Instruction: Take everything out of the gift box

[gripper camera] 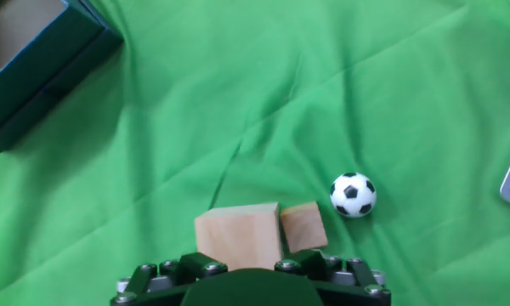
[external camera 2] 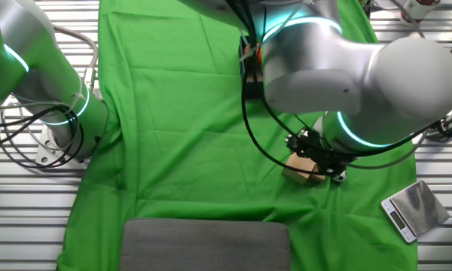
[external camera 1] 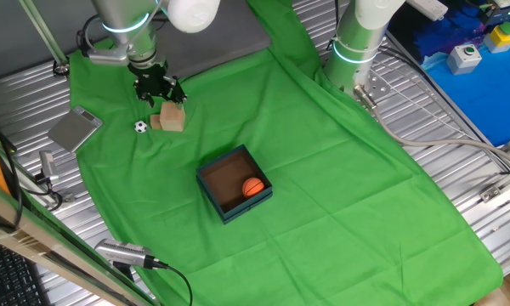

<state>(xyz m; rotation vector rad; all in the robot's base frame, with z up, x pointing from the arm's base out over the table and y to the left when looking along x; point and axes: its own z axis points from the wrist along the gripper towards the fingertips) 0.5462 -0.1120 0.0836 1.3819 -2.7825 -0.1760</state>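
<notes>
A big green cloth (external camera 1: 323, 170) covers the table. The gift box (external camera 1: 235, 184) sits near the middle of it, well apart from the robot's arm. Only the orange basketball (external camera 1: 252, 188) is left inside, in the corner of the box farthest from the arm.

The gripper (external camera 1: 163, 92) hangs over the far left part of the cloth, right above the wooden block (external camera 1: 170, 118). The soccer ball (external camera 1: 141, 127) lies just beside the block, out on the cloth. I think the block has just been set down.

So the basketball is the thing to get next, I think. From the gripper it lies across the cloth, toward the middle of the table.

The fingers are open. In the hand view the block (gripper camera: 240, 235) looks like two pieces, and the fingertips are cut off. In the other fixed view the big arm hides the box.
</notes>
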